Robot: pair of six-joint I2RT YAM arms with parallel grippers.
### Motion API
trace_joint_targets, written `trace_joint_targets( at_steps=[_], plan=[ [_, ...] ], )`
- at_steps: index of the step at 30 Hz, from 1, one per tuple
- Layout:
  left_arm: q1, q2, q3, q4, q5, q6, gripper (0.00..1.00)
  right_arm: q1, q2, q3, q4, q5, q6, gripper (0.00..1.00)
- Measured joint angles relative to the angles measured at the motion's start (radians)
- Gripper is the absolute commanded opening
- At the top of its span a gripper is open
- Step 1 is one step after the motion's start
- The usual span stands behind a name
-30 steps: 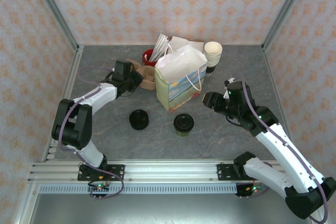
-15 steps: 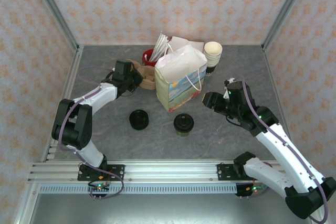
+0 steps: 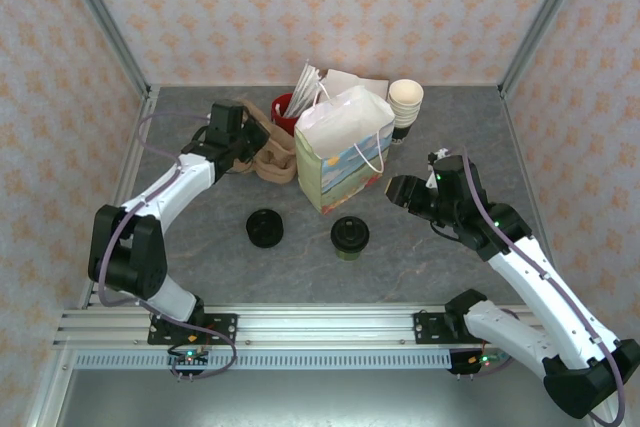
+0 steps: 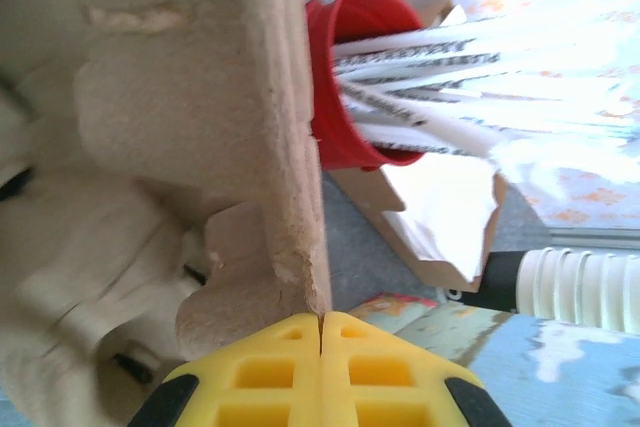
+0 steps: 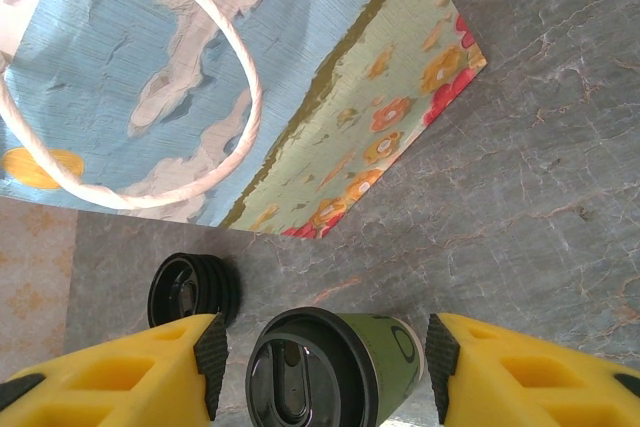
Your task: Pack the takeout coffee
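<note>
Left gripper (image 3: 250,137) first: its jaws are pinched right together on the thin edge of the brown pulp cup carrier (image 3: 274,159). In the left wrist view you can see that cardboard wall running straight into the seam between the yellow fingers (image 4: 260,377). The carrier looks tipped up at the back left of the grey table (image 3: 190,247), just beside the paper bag. Right behind the carrier there's a red cup (image 3: 284,107) stuffed with white wrapped straws (image 3: 305,82). Moving along, a low stack of black lids (image 3: 265,227) lies flat on the table on its own, in front of the carrier and clear of it. Next is the paper bag (image 3: 340,147), standing upright mid-table with white cord handles and blue sky and flowers printed on its side. The takeout coffee (image 3: 349,236) stands upright on the table just in front of the bag's near corner, black lid on, green sides, so not in the bag. A stack of cream paper cups (image 3: 405,99) stands behind the bag's right corner. Then the right gripper (image 3: 393,190): jaws partway apart, holding nothing, hovering just right of the bag and near the coffee but apart from it. In the right wrist view the coffee shows between its two yellow fingers, touched by neither.
</note>
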Motion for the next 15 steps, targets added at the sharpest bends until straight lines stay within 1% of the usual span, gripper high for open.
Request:
trace_joint_targets(
  at_steps=[9,15],
  plan=[
    [0.000,-0.038,0.006,-0.039,-0.019,0.027,0.00,0.000,-0.010,-0.002,0.000,0.000,0.000,0.57],
    [0.000,-0.094,0.030,-0.124,-0.040,0.069,0.00,0.000,-0.019,-0.002,0.001,-0.001,0.000,0.58]
  ],
)
